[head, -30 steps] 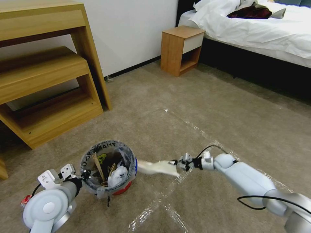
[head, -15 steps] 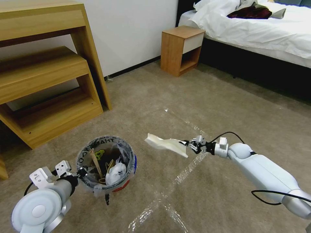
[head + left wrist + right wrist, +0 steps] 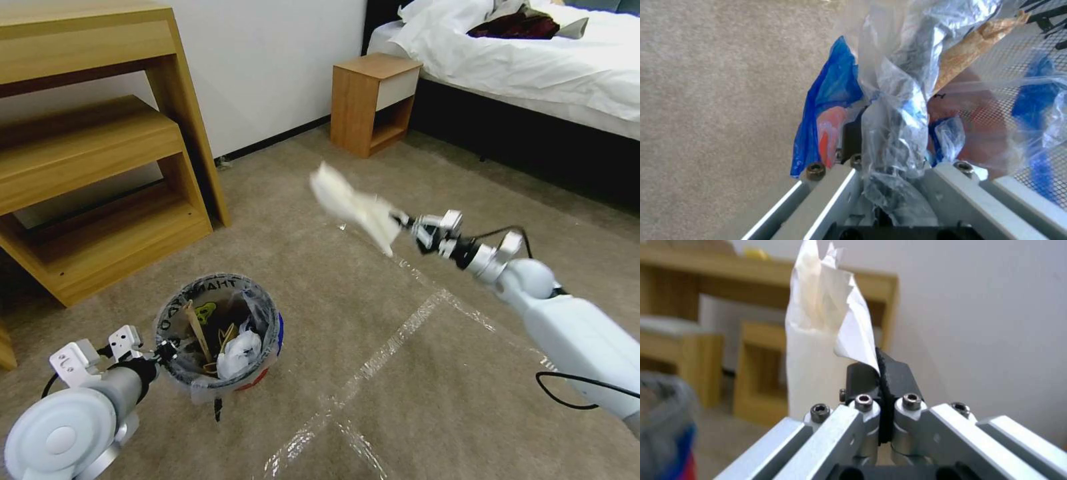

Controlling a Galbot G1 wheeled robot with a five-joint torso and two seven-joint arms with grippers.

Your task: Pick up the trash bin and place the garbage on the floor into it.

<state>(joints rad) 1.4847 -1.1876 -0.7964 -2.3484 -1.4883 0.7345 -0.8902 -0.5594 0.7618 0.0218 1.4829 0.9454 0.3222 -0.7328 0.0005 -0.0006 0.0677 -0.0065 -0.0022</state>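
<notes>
Both sets of jaws are clamped: right gripper point(image 3: 408, 222) on white crumpled paper point(image 3: 350, 203), left gripper point(image 3: 162, 351) on the trash bin point(image 3: 267, 313) rim.

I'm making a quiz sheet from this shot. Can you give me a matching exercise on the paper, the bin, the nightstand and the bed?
Things:
1. white paper
2. trash bin
3. nightstand
4. bed

States:
A. clamped at its rim by the left gripper
B. against the wall
C. covered in white bedding
D. pinched in the right gripper, held in the air

Pairs: 1-D, 2-A, 3-B, 4-C
</notes>
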